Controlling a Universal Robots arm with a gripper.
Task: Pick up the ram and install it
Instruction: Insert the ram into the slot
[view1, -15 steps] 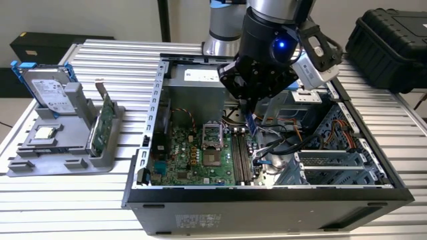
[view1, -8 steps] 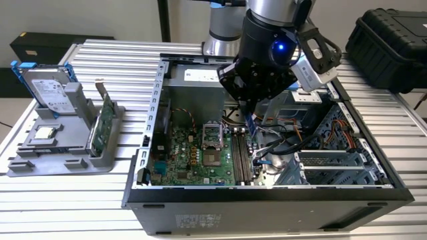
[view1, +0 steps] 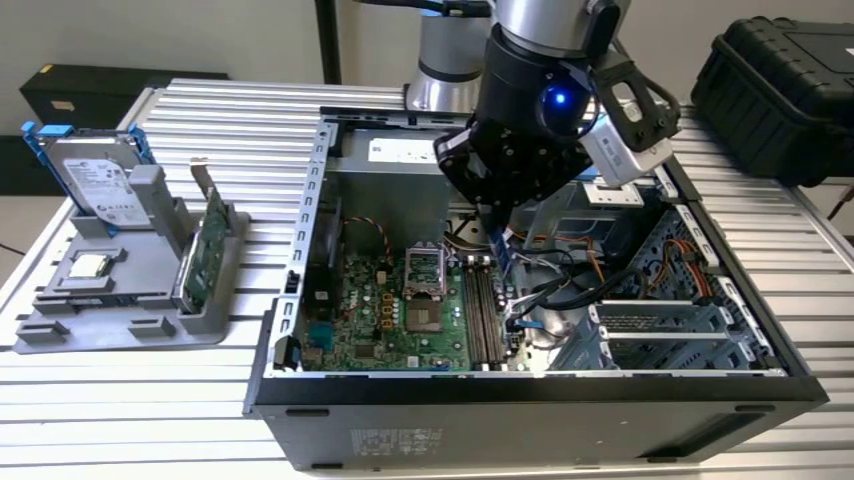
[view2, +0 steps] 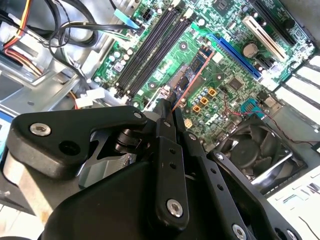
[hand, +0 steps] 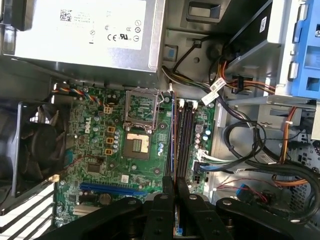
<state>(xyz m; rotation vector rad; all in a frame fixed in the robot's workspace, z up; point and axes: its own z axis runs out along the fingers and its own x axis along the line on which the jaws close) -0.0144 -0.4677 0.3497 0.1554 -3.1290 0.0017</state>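
My gripper (view1: 494, 222) hangs inside the open computer case (view1: 534, 385), shut on the ram (view1: 498, 250), a thin dark blue stick pointing down from the fingertips. The ram hovers above the motherboard (view1: 387, 310), close over the black memory slots (view1: 483, 305). In the second wrist view the ram (view2: 192, 75) runs edge-on from the gripper (view2: 167, 107) across the green board beside the slots (view2: 150, 50). In the first wrist view the ram (hand: 173, 140) is a thin line beside the slots (hand: 184, 135), leaving the gripper (hand: 175, 182).
A grey holder (view1: 120, 300) on the exterior view's left carries a hard drive (view1: 100, 180), a green card (view1: 211, 250) and a processor chip (view1: 88, 266). Loose cables (view1: 574, 290) lie beside the slots. The processor socket (hand: 140, 125), a fan (hand: 30, 150) and the power supply (hand: 85, 30) surround them.
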